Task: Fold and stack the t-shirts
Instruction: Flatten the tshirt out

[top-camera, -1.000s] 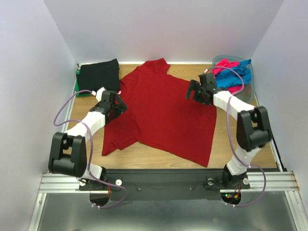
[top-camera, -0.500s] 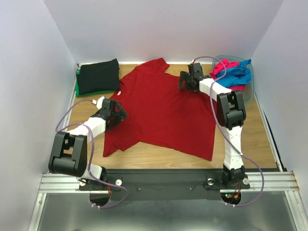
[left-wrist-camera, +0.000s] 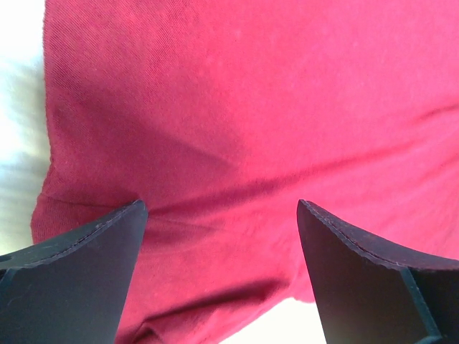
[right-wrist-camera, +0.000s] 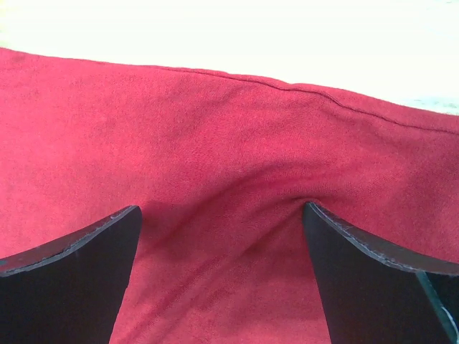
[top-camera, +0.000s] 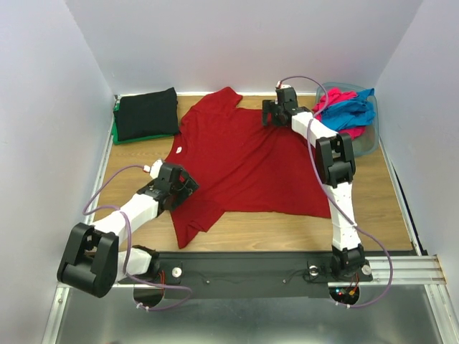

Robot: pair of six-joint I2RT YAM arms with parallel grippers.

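Observation:
A dark red t-shirt (top-camera: 244,161) lies spread flat in the middle of the table. My left gripper (top-camera: 179,188) sits on its near-left part, by a sleeve. In the left wrist view the gripper (left-wrist-camera: 221,208) has its jaws wide apart with red cloth (left-wrist-camera: 237,107) under them. My right gripper (top-camera: 271,115) rests at the shirt's far edge. In the right wrist view the gripper (right-wrist-camera: 221,208) is also wide open, pressing on the cloth (right-wrist-camera: 215,129) just inside a hem. A folded black t-shirt (top-camera: 147,113) lies on a green one (top-camera: 117,132) at the far left.
A grey-blue tub (top-camera: 367,140) at the far right holds crumpled pink (top-camera: 336,97) and blue (top-camera: 355,111) shirts. White walls close in the back and both sides. The right arm is stretched far out over the table, close to the tub.
The right gripper has moved left along the far edge and the left gripper has pulled back toward the near edge. The red shirt has turned and shifted with them.

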